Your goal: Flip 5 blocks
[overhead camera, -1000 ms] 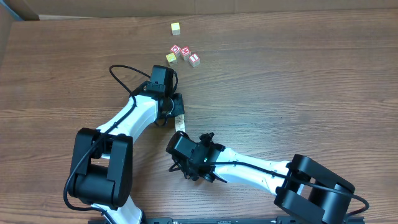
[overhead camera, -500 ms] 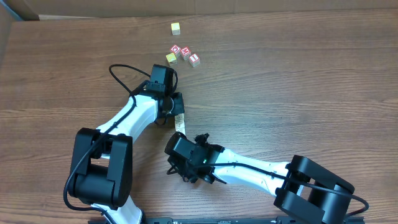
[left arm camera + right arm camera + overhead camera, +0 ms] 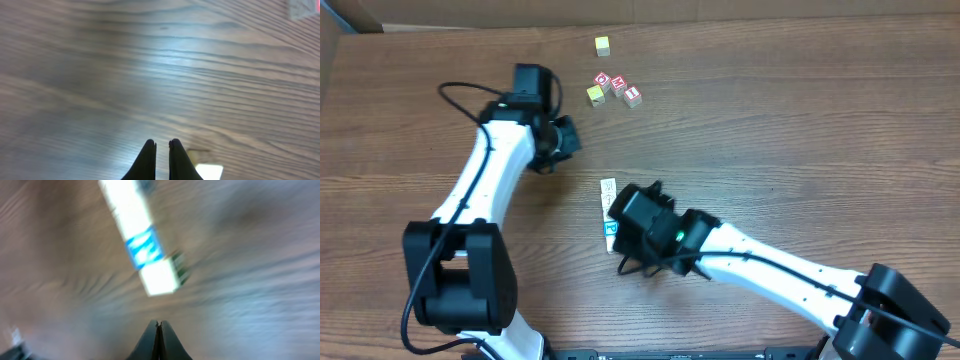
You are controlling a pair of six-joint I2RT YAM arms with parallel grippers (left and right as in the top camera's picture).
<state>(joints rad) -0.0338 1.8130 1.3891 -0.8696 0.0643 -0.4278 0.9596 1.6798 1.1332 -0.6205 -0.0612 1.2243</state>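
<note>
The blocks (image 3: pixel 610 214) lie in a short row near the table's middle, pale cream with one blue face (image 3: pixel 611 230). The right wrist view, blurred, shows that row (image 3: pixel 131 211) running away from me, the blue face (image 3: pixel 145 250) second from the near end. My right gripper (image 3: pixel 158 324) is shut and empty, just short of the nearest block (image 3: pixel 160 277); overhead it (image 3: pixel 621 259) sits just right of the row's lower end. My left gripper (image 3: pixel 563 140) is up and left of the row, shut with nothing in it (image 3: pixel 162 143). A pale block (image 3: pixel 207 171) shows beside its fingers.
At the back stand a lone yellow cube (image 3: pixel 603 44), another yellow cube (image 3: pixel 594 94) and three red-and-white cubes (image 3: pixel 618 85). A pink blur (image 3: pixel 304 7) sits in the left wrist view's top right corner. A cardboard wall borders the table's far edge.
My left arm has swung up and to the left, off the row of blocks. The right gripper has shifted right and upward, and the row now lies uncovered.
</note>
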